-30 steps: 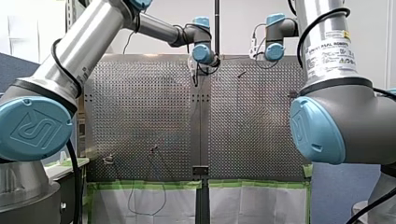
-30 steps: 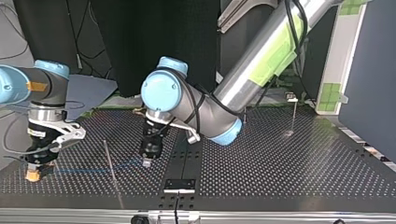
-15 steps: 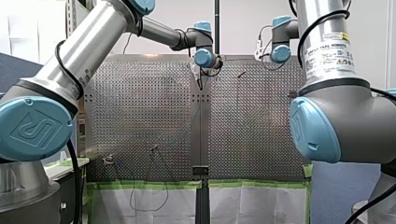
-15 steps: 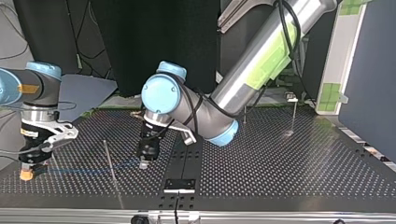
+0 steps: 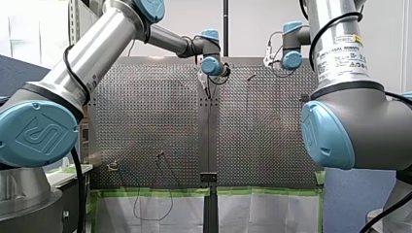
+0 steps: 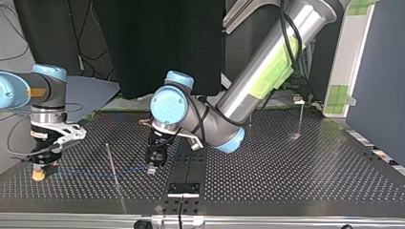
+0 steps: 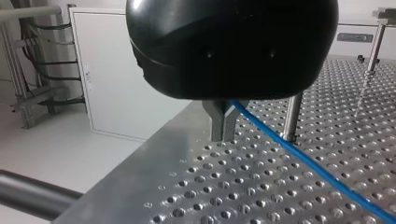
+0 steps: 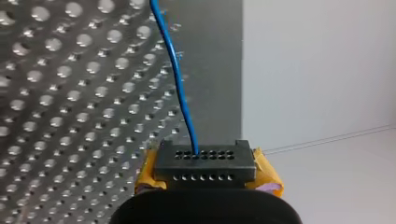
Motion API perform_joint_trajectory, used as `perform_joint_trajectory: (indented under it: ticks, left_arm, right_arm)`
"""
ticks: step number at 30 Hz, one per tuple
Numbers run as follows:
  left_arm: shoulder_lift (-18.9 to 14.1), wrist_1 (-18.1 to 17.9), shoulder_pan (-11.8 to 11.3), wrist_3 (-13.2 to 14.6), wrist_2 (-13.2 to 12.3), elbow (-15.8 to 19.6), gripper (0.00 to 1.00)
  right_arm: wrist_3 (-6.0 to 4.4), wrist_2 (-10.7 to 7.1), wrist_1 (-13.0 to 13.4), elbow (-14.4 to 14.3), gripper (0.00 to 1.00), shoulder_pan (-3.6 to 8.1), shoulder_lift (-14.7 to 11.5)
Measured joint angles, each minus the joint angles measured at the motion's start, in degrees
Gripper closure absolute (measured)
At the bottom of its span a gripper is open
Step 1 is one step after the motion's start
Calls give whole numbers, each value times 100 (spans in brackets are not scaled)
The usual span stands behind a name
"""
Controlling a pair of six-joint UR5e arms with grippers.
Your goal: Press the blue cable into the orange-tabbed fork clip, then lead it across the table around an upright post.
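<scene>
1. Nearby in the top view, the blue cable (image 7: 308, 157) spans low over the tabletop (image 6: 286, 181), crossing a thin upright post (image 6: 111, 160); on which side, I cannot tell.
2. Behind it, my right pincer (image 6: 37, 174) and my left pincer (image 6: 151, 168) each clench the cable.
3. Likely risk: too much tension could drag the cable from a grasp or lift it over the post.
</scene>
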State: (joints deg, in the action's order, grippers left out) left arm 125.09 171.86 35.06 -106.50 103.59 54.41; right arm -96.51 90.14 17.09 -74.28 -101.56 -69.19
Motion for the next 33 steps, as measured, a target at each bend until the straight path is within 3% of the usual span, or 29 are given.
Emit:
perform_joint_trajectory:
  ticks: [21, 33]
  left_arm:
    - [408, 68, -36, 14, -86, 17, 100]
    - [556, 32, -5, 85, 6, 40, 100]
  right_arm:
    - [-53, 22, 88, -371, 100, -5, 434]
    - [-262, 10, 654, -996, 100, -119, 637]
